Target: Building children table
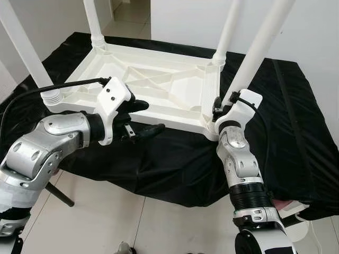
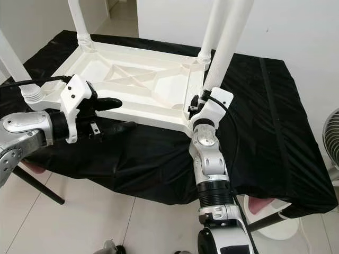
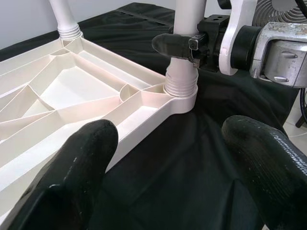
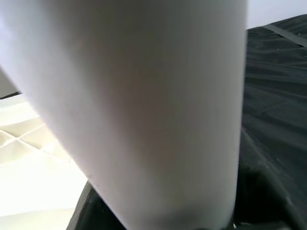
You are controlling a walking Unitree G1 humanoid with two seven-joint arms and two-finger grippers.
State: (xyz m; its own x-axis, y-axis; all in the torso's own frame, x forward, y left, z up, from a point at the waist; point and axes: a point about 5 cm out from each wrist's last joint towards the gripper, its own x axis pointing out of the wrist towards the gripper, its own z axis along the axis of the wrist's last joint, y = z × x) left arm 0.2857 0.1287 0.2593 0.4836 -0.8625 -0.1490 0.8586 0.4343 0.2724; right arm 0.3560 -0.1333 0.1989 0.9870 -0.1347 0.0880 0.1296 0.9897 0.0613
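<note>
A white plastic table top (image 1: 153, 84) lies upside down on a black cloth (image 1: 296, 137) covering a work surface, with its ribbed underside facing up and four white legs standing in its corner sockets. Bare cloth stretches wide on the right of the table top and in a narrower band along its near edge; past the cloth's near edge the tiled floor (image 1: 116, 222) is open, and a white wall stands behind the far right. The right gripper (image 1: 217, 108) is at the near right leg (image 1: 259, 47), just above the threaded collar where that leg meets the corner socket. In the left wrist view one of its black fingers (image 3: 172, 45) lies across the leg, and the leg stands close against the right wrist camera; the fingers look closed around the leg. The left gripper (image 1: 143, 117) hovers at the table top's near edge, left of the middle, its two fingers spread apart, the upper one over the rim and the lower one over the cloth, holding nothing.
</note>
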